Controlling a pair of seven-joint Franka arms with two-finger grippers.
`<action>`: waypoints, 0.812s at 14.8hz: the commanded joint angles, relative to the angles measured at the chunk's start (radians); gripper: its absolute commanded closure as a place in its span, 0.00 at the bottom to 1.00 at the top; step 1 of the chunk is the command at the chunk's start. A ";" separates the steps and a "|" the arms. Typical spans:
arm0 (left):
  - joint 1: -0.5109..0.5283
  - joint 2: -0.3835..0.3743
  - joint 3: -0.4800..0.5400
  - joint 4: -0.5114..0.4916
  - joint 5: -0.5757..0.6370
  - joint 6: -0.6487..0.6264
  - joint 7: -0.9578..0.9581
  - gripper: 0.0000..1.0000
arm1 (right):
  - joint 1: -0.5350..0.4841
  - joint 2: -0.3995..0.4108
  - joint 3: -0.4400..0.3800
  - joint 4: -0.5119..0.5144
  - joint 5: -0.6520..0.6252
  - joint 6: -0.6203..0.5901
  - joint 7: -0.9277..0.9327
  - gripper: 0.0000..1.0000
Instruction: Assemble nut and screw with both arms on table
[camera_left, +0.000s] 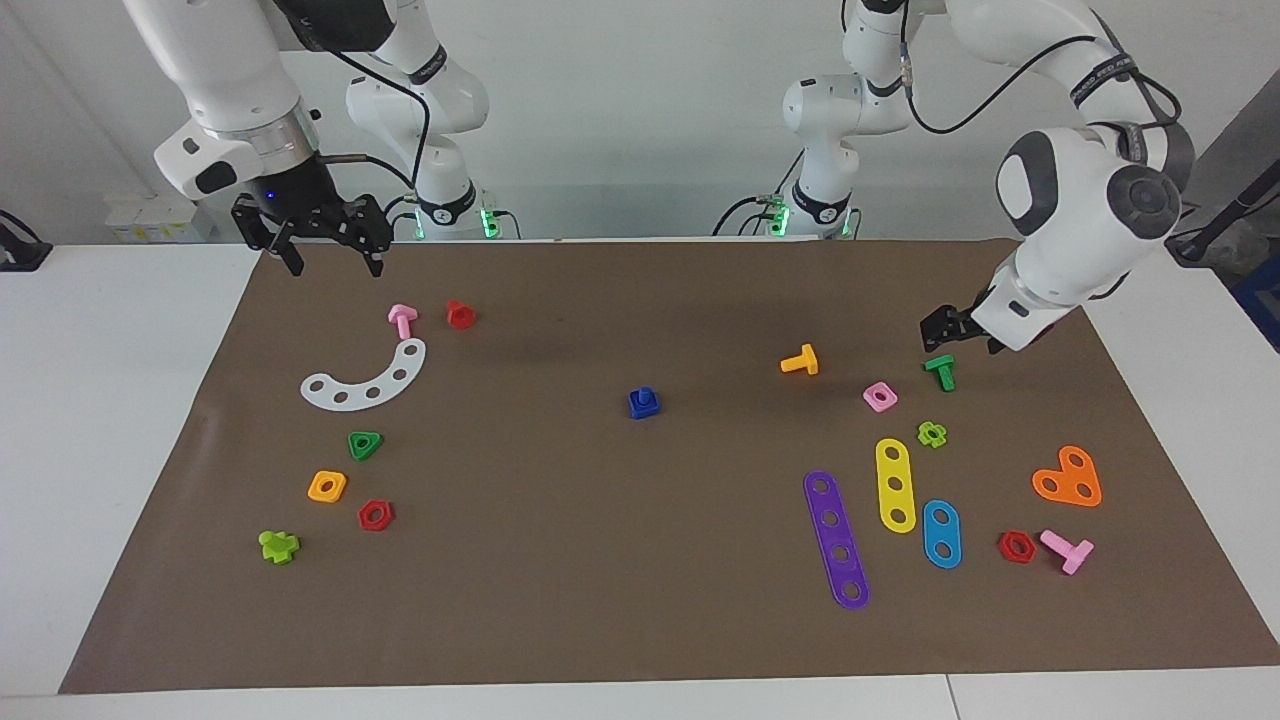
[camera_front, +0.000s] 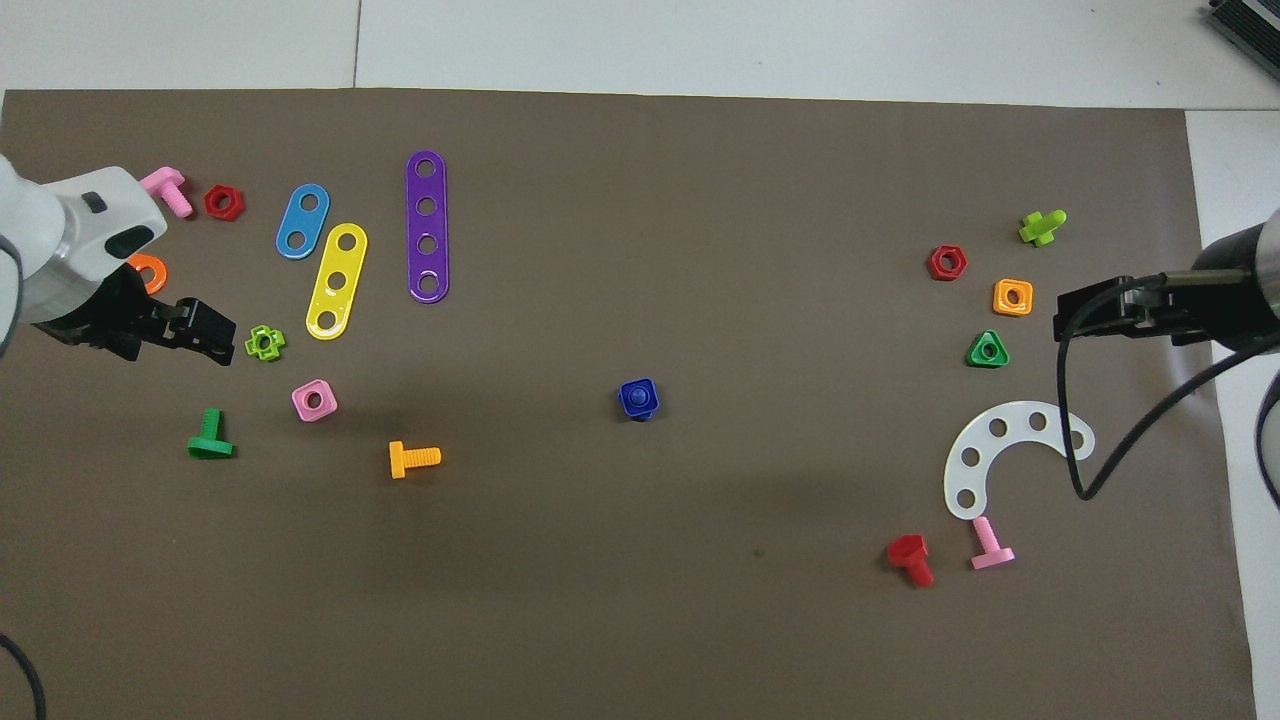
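Note:
The blue nut (camera_left: 643, 406) and the blue screw (camera_left: 646, 394) sit joined as one piece at the middle of the brown mat (camera_left: 640, 580). In the overhead view the screw's shaft (camera_front: 637, 397) shows in the hole of the nut (camera_front: 648, 388). No gripper touches them. My left gripper (camera_left: 945, 328) hangs in the air over the green T-shaped screw (camera_left: 941, 372), toward the left arm's end; in the overhead view it (camera_front: 205, 338) is beside the lime cross nut (camera_front: 265, 342). My right gripper (camera_left: 332, 262) is open and empty, raised over the mat's edge at the right arm's end (camera_front: 1065, 318).
A pink square nut (camera_left: 879, 397), orange screw (camera_left: 800, 361) and purple (camera_left: 836, 540), yellow and blue strips lie toward the left arm's end. A white curved strip (camera_left: 365, 378), green triangular nut (camera_left: 364, 444), orange-yellow square nut (camera_left: 327, 486) and red pieces lie toward the right arm's end.

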 joint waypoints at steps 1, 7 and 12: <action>0.009 -0.103 -0.010 -0.009 0.026 -0.034 0.012 0.00 | -0.006 -0.010 0.005 0.001 -0.013 -0.023 -0.011 0.00; -0.005 -0.100 -0.016 0.138 0.014 -0.075 0.010 0.00 | -0.006 -0.013 0.006 -0.004 -0.008 -0.023 -0.013 0.00; 0.007 -0.082 -0.010 0.167 -0.038 -0.092 0.010 0.00 | -0.007 -0.013 0.005 -0.006 -0.008 -0.023 -0.008 0.00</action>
